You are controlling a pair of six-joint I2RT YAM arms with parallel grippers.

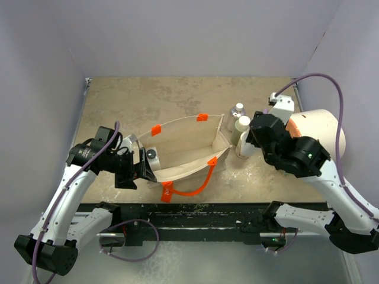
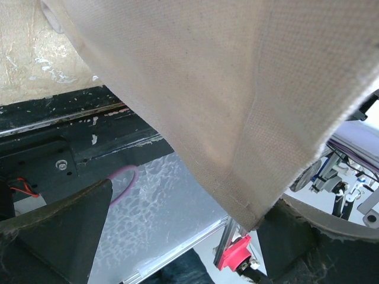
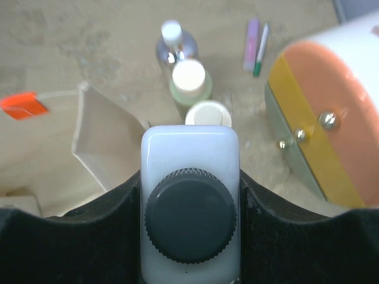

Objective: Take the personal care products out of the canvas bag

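The canvas bag (image 1: 189, 148) lies open at the table's middle, orange handles (image 1: 195, 189) towards me. A white bottle with a dark grey cap (image 1: 152, 155) sits inside its left end. My left gripper (image 1: 137, 170) is at the bag's left edge. In the left wrist view its jaws stand wide apart, and the canvas (image 2: 237, 94) hangs over them, one corner touching the right finger (image 2: 320, 248). My right gripper (image 3: 189, 225) is shut on a white bottle with a dark grey cap (image 3: 189, 177), right of the bag. Beyond it stand two beige-green bottles (image 3: 208, 113) (image 3: 190, 80) and a clear bottle (image 3: 173, 38).
The big cream cylinder with the orange-yellow face (image 1: 317, 127) lies at the right, close beside my right arm. Two pens (image 3: 256, 38) lie behind the bottles. The table's black front edge (image 1: 189, 208) runs just below the bag's handle. Grey walls stand on three sides.
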